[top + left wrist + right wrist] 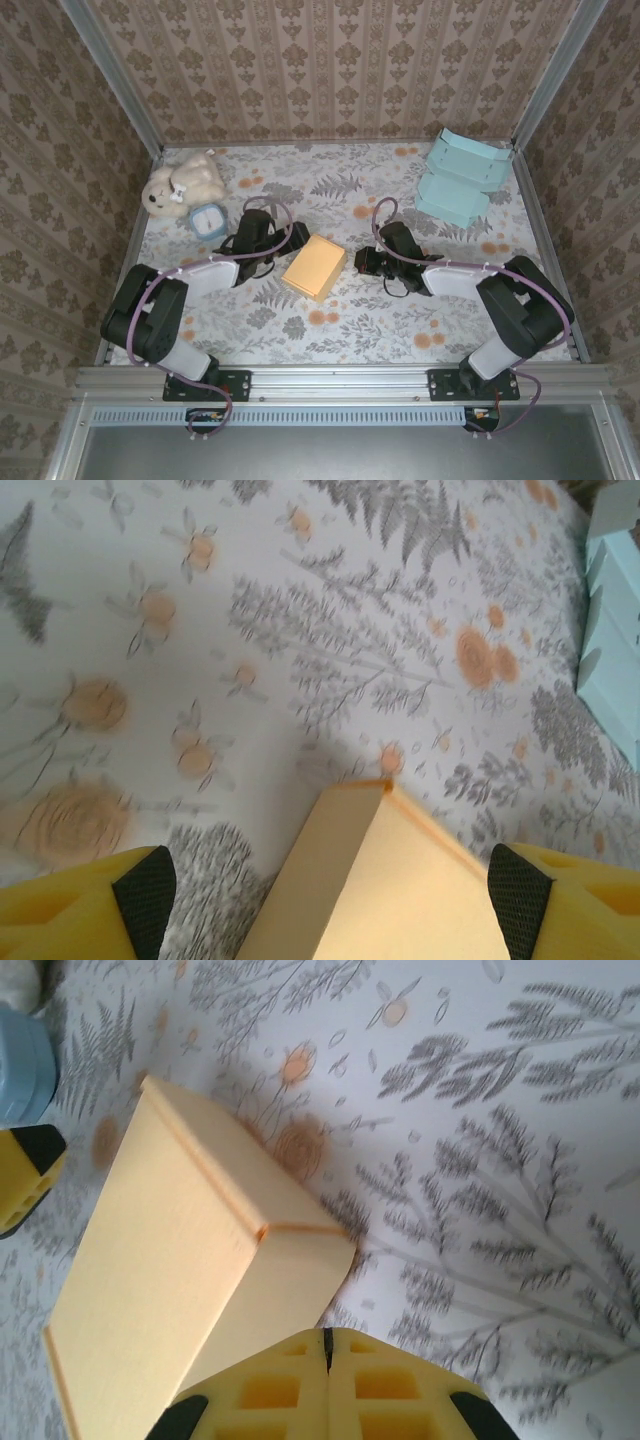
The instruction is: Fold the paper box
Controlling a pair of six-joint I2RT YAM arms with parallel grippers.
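Floral worktop (330,335) centre: orange rectangular paper box (314,267); left gripper (330,890) spread, right gripper (327,1360) pinched together; a nudge may skid the box.

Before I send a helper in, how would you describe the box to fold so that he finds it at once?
Start at the middle of the flowered table, between the left arm and the right arm. The box lies there, turned cornerwise. It is the sole orange-tan thing: the blue box stands at the far right corner, the white plush at the far left.
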